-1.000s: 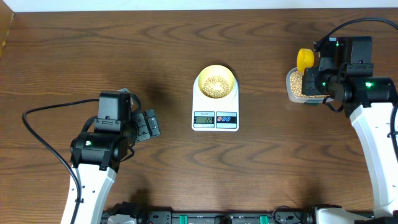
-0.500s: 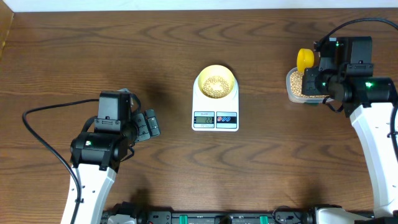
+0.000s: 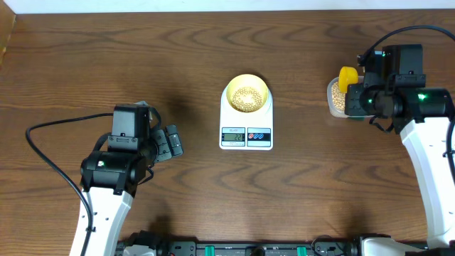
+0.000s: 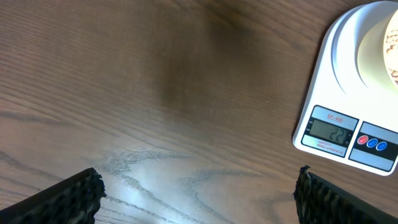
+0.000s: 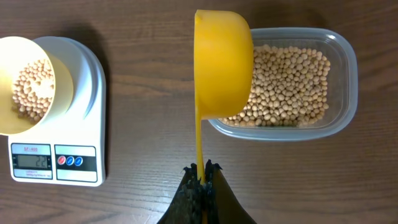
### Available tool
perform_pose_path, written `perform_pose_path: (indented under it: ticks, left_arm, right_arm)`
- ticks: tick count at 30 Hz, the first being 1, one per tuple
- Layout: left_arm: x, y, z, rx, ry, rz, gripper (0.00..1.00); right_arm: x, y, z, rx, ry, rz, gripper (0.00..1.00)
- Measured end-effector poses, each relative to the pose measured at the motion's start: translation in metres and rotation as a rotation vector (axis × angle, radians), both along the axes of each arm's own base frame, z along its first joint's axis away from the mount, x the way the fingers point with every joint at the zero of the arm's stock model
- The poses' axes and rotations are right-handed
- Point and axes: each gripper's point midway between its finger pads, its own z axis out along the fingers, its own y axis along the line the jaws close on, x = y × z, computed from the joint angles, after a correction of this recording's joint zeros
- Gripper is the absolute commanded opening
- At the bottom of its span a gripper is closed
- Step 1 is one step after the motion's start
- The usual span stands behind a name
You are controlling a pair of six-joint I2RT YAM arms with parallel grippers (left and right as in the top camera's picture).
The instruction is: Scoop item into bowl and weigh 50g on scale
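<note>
Scoop (image 5: 222,62) shifted toward tub (image 5: 280,133), inside hidden, right gripper (image 5: 201,169) clamping handle

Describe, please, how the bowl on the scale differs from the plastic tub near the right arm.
The bowl is round and pale yellow; the tub is rectangular and clear. The bowl sits on the scale; the tub stands on the table. The bowl is smaller and holds fewer beans than the tub. Both hold tan beans.

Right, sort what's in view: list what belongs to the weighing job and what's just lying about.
Job: beans, bowl, scale, yellow scoop, clear tub, right claw shut on the scoop's handle.
Lying about: nothing loose; only the left claw, open and empty, over the table.
</note>
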Motion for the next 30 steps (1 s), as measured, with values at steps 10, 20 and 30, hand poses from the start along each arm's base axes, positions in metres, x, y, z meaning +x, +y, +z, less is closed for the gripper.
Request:
perform_pose_path:
  ticks: [10,20,30]
  left_arm:
    - [0.0,0.0,0.0,0.0,0.0,0.0,1.0]
    - [0.0,0.0,0.0,0.0,0.0,0.0,1.0]
    - [0.0,0.0,0.0,0.0,0.0,0.0,1.0]
  right_arm:
    - [0.0,-0.034,0.007,-0.004,-0.023,-0.092,0.01]
    - [0.01,-0.066,-0.009,-0.09,0.002,-0.162,0.01]
    - [0.02,-0.069,-0.058,-0.102,0.133,-0.152,0.01]
